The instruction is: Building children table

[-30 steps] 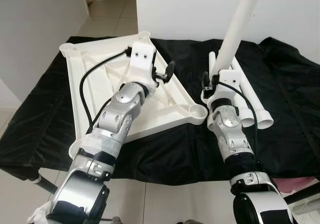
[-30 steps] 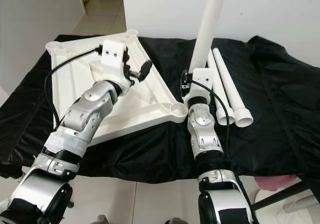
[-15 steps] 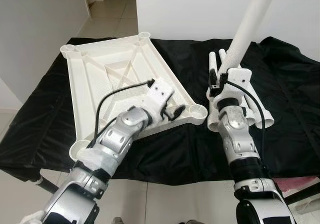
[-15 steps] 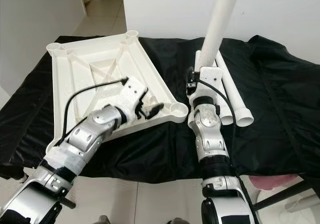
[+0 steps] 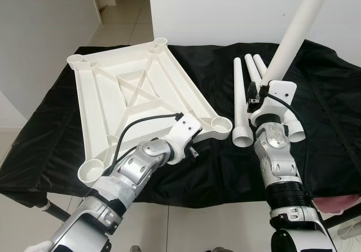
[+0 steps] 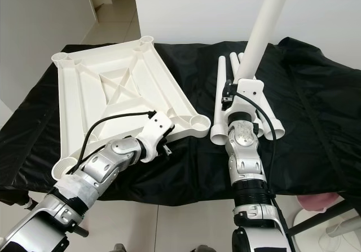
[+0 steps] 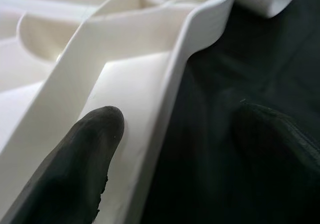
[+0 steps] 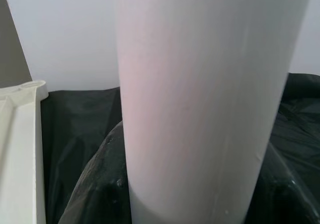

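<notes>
The left gripper sits at the near edge of the white tabletop, which lies upside down on a black cloth. In the left wrist view one black finger rests on the plastic inside the rim and the other lies outside it on the cloth, so the fingers straddle the edge, spread apart, with the rim wall between them; whether they press it I cannot tell.

The right gripper is clamped on a white leg, a smooth, matte round tube. The tube rises steeply from the fingers, tilted away and toward the robot's right, and runs out of the top of the picture.

What counts for the coming move is the corner socket: a round threaded cup at the tabletop's near right corner, just beyond the left fingers and to the left of the right fingers, a little lower than them. The right arm carries the leg and is the one to bring it there; I judge the tube must swing closer to upright so that its long axis lines up with the cup's opening.

The tabletop is hard moulded plastic, ribbed with crossed braces. Beyond the right fingers three spare legs lie side by side on the cloth, their long axes pointing away from the robot, flared ends nearest.
</notes>
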`<state>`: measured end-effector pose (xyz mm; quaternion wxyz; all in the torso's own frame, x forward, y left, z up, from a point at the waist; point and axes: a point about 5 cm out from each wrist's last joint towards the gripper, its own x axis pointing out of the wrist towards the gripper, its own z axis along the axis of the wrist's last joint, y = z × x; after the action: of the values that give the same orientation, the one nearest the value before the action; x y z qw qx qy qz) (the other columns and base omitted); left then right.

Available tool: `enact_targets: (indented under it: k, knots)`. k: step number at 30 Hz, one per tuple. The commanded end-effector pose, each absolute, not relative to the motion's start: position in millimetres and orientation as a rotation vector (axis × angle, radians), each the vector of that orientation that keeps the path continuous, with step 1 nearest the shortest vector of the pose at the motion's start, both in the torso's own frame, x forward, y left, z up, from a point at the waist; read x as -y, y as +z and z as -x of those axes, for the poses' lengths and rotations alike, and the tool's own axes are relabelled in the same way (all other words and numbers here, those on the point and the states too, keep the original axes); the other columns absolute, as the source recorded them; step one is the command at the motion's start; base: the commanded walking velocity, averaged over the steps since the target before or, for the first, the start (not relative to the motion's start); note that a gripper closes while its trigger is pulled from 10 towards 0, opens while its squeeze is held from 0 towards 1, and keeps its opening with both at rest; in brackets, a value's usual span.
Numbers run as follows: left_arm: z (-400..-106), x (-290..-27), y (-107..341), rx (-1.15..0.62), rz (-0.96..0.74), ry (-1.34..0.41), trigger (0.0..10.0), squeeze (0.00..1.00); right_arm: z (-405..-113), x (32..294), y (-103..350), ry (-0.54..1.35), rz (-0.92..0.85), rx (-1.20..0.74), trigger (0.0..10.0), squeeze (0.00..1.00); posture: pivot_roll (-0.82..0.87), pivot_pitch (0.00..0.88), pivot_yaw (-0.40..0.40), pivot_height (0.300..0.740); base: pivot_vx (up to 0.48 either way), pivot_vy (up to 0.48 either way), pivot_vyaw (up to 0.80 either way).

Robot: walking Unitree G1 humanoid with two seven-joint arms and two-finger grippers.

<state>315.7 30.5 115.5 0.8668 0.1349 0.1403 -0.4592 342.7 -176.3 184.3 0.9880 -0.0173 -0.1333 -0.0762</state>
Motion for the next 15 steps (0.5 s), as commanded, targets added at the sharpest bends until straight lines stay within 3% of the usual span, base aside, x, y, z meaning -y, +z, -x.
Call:
enact_targets:
  k: [1, 8, 9, 10, 11, 15]
  knots:
    - [-317.9, -31.5, 115.6, -0.315, -0.282, -1.033, 10.0, 0.00, -343.4, 175.7, 186.6, -0.152, 0.044, 0.269, 10.0, 0.00, -0.08, 0.000, 0.056, 0.740, 0.000, 0.000, 0.00]
    - [-322.7, -30.5, 120.3, -0.318, -0.222, -1.036, 10.0, 0.00, -343.7, 173.9, 185.3, -0.146, 0.050, 0.255, 10.0, 0.00, -0.08, 0.000, 0.052, 0.740, 0.000, 0.000, 0.00]
    - [-323.1, -30.3, 122.1, -0.323, -0.195, -1.045, 4.3, 0.00, -344.1, 173.6, 185.0, -0.143, 0.052, 0.252, 10.0, 0.00, -0.08, 0.000, 0.052, 0.740, 0.000, 0.000, 0.00]
    - [-323.1, -30.3, 122.1, -0.323, -0.195, -1.045, 4.3, 0.00, -344.1, 173.6, 185.0, -0.143, 0.052, 0.252, 10.0, 0.00, -0.08, 0.000, 0.052, 0.740, 0.000, 0.000, 0.00]
    - [-321.4, -30.9, 123.6, -0.328, -0.172, -1.072, 0.0, 0.00, -344.3, 173.3, 185.0, -0.141, 0.054, 0.250, 10.0, 0.00, -0.08, 0.000, 0.051, 0.740, 0.000, 0.000, 0.00]
    - [-310.8, -35.1, 125.5, -0.323, -0.157, -1.184, 0.0, 0.00, -343.9, 174.3, 184.6, -0.142, 0.058, 0.242, 10.0, 0.00, -0.08, 0.000, 0.051, 0.740, 0.000, 0.000, 0.00]
